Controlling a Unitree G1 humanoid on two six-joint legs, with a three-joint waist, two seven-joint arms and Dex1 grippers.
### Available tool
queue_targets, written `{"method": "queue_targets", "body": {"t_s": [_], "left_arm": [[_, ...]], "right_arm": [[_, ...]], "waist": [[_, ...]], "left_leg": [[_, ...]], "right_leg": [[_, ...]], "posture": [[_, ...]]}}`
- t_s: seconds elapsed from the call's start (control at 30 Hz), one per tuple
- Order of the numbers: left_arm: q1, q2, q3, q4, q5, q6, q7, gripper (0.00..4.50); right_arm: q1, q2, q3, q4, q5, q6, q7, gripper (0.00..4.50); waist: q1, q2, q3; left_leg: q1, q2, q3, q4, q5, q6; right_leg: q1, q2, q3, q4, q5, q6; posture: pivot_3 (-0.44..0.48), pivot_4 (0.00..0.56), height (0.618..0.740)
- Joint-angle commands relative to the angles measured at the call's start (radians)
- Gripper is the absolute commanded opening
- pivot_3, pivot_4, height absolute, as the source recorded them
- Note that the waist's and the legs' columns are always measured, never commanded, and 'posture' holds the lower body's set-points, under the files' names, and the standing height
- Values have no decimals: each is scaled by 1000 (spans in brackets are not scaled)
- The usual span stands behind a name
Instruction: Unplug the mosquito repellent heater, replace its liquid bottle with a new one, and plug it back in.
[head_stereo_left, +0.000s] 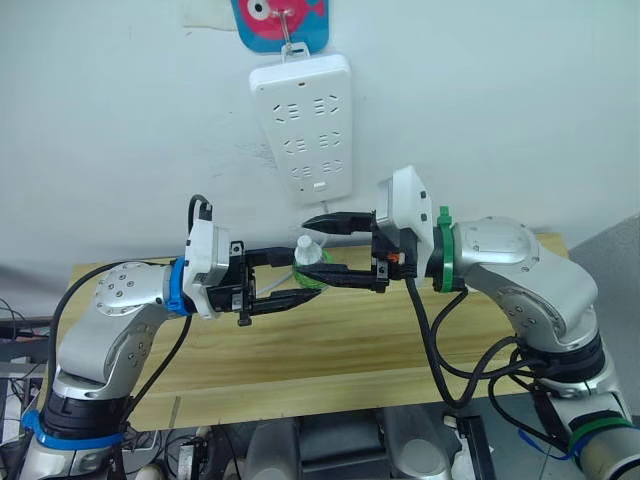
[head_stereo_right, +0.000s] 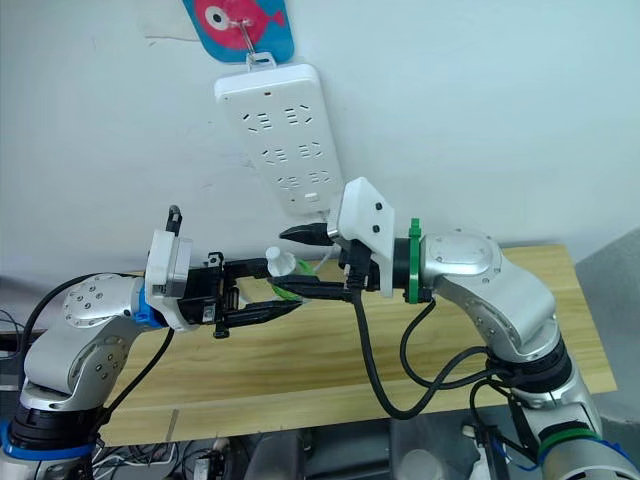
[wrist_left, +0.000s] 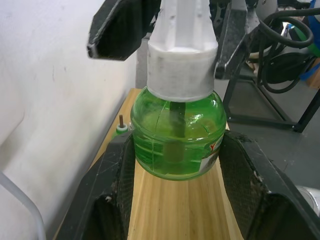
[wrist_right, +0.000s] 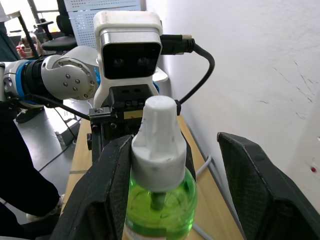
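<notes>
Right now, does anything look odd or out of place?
The power strip hangs tilted on the wall, with nothing plugged in. The green bottle sits upright in the left tool, no spill.

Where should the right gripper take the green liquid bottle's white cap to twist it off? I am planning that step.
On the white ribbed cap above the green glass-like bottle, closing across its narrow upper part, coming from the end opposite the left gripper. That gripper already clamps the round belly, leaving the cap free between the right gripper fingers, which stand open.
</notes>
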Motion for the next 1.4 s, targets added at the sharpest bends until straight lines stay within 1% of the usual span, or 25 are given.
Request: {"method": "queue_targets", "body": {"t_s": [0.03,0.2,0.37,0.6,0.63,0.87,1.1,1.4], "left_arm": [[-6,17,18,-14,-20,-14,-32,2150],[-26,13,7,17,-4,-23,-40,2150],[-46,-3,-12,28,10,-28,-33,2150],[-60,-28,-34,22,18,-25,-26,2150],[-60,-30,-33,18,18,-23,-24,2150],[-58,-36,-39,-1,12,-18,-14,2150],[-49,-29,-31,-12,4,-14,-16,2150],[-37,-22,-22,-12,3,-18,-21,2150]], "right_arm": [[23,-28,-50,-50,29,-17,18,2749],[35,-50,-62,-80,102,-3,59,2749],[20,-36,-45,-70,113,-11,53,2749],[-23,17,4,-6,54,-43,36,2749],[-26,23,9,2,45,-49,36,2749],[-41,64,37,34,0,-71,26,2749],[-40,63,40,58,-39,-83,29,2749],[-37,39,17,55,-42,-68,32,2749]], "waist": [[1,0,0],[1,0,0],[0,0,0],[0,0,0],[0,0,0],[0,0,0],[1,0,0],[0,0,0]], "left_leg": [[0,0,0,0,0,0],[0,0,0,0,0,0],[0,0,0,0,0,0],[0,0,0,0,0,0],[0,0,0,0,0,0],[0,0,0,0,0,0],[0,0,0,0,0,0],[0,0,0,0,0,0]], "right_leg": [[0,0,0,0,0,0],[0,0,0,-1,0,0],[0,0,0,0,0,0],[0,0,0,0,0,0],[0,0,0,0,0,0],[0,0,0,0,0,0],[0,0,0,0,0,0],[0,0,0,0,0,0]], "posture": [[-189,343,740],[-196,344,740],[-195,348,740],[-193,348,740],[-178,342,740],[-166,337,740],[-166,337,740],[-174,332,740]]}}
